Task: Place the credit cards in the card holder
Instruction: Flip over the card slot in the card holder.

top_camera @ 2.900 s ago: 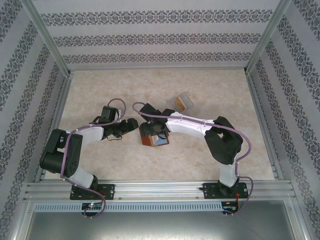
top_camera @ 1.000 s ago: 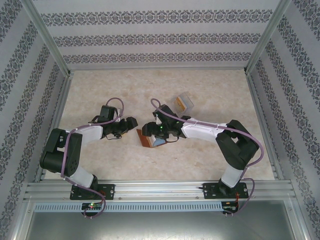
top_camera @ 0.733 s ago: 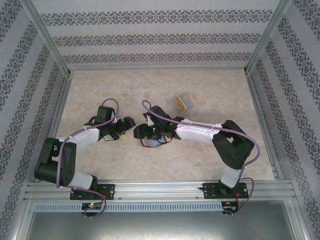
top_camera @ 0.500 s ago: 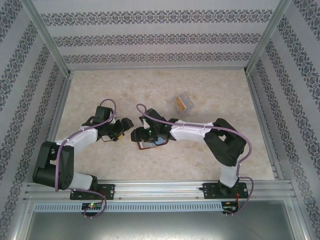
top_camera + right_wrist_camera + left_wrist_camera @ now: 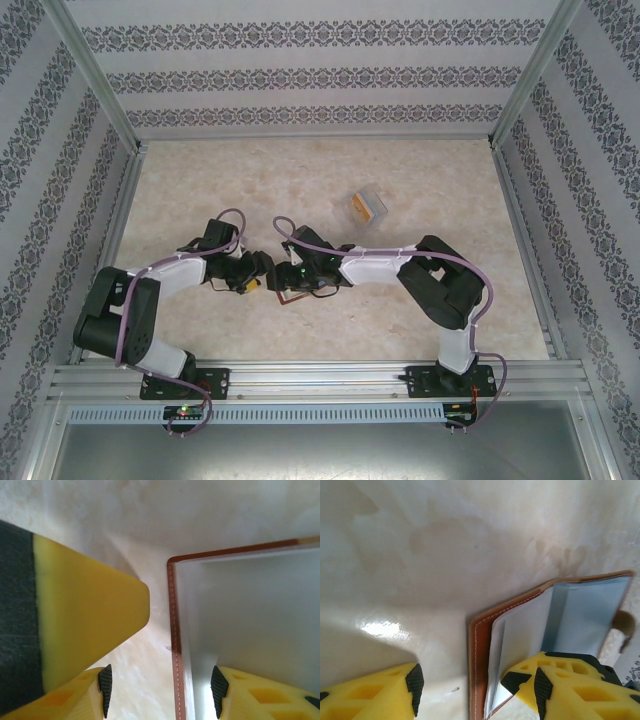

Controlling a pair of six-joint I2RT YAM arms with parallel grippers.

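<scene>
Card holder (image 5: 296, 296) of reddish-brown leather is lying open on the pale table (image 5: 450, 170), well forward of the arms' bases and roughly midway between the two arms, its blue-grey lining facing up. Both grippers are meeting over its left side, as the overhead view has it. The left gripper (image 5: 464, 682) is standing with its jaws apart, straddling the stitched leather edge: one yellow finger (image 5: 390, 692) is hovering over bare table, clear of the leather, while the other is sitting over the lining. The right gripper (image 5: 160, 685) is doing much the same along that edge, jaws spread and unclamped, one fingertip outside the rim and one inside. A larger yellow wedge beside it is probably a finger of the left gripper. Neither is gripping anything. The credit cards (image 5: 362, 207) are showing as an orange and a pale patch at the clear plastic box (image 5: 375, 200), well apart from the card holder and farther back to the right. Whether they are lying inside the box cannot be told. The card holder is likely going to handle as light, soft and floppy, its flaps wanting to fold shut, so pinching the stitched rim while pinning one flap looks wisest. The cards are probably thin, stiff and slick, best taken by a free edge.
</scene>
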